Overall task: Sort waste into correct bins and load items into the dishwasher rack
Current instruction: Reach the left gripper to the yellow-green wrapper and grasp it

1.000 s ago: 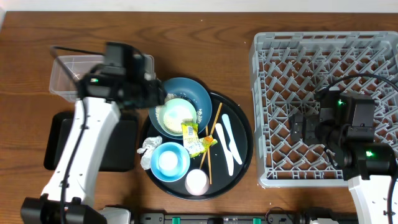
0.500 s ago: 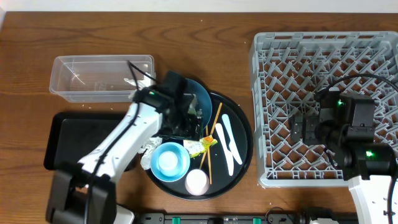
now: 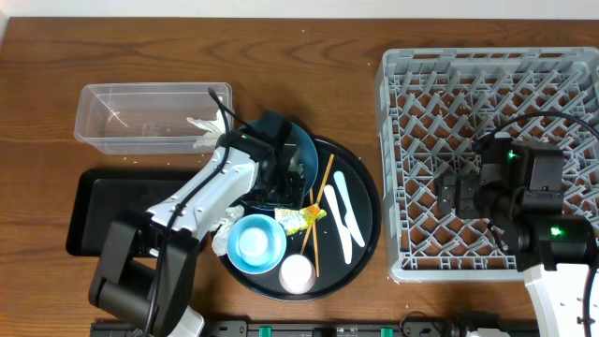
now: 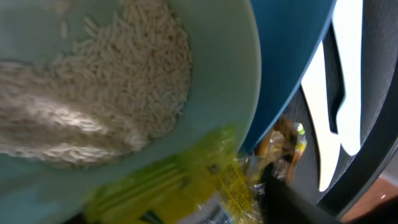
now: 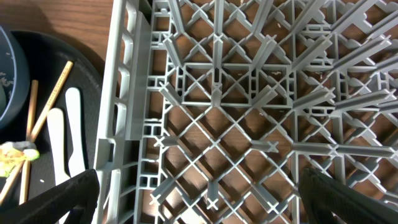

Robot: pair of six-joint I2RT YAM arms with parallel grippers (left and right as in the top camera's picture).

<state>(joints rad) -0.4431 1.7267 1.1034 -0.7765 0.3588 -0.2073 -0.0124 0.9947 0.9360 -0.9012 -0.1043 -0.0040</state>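
**Jaws.** Left gripper (image 3: 284, 180): fingers apart, but how far open could not be told, as they were hidden under the wrist from above and barely in the wrist view; nothing seen held. Right gripper (image 3: 447, 192): fingers wide apart, empty, over the dishwasher rack (image 3: 402, 75), which sat just right of the round black tray (image 3: 363, 183).

**Change.** A second before, the left arm hung over the clear tub (image 3: 112, 126), just off the round tray's upper-left edge. It had since swung onto that tray, above the blue dish (image 3: 307, 148). A tissue (image 3: 208, 126) lay in the tub's end nearest the tray, where the arm had been. Judged: one piece of waste was sorted. The next was probably the snack wrapper (image 3: 299, 218) at the tray's middle, which lay against the pale-green bowl (image 4: 230, 74).

**Count**, on the round tray unless stated:
- Tissues, 2: one in the tub; second tissue (image 3: 223, 220) at the left rim.
- Wrapper, 1.
- Rice (image 4: 124, 81), one heap, in the pale-green bowl.
- Bowls, 3: pale-green; larger dark-blue one under it; light-blue bowl (image 3: 270, 251), lower left.
- Cups, 2: pinkish cup (image 3: 297, 273), bottom edge; white cup (image 3: 251, 241), apparently nested in the light-blue bowl.
- Chopsticks (image 3: 323, 192), 2.
- White utensils (image 3: 342, 211), 2, right of centre.
- Bins, 2: the tub; shallow black tray (image 3: 89, 220), left of the round tray.
- Rack, 1, nothing seen loaded.
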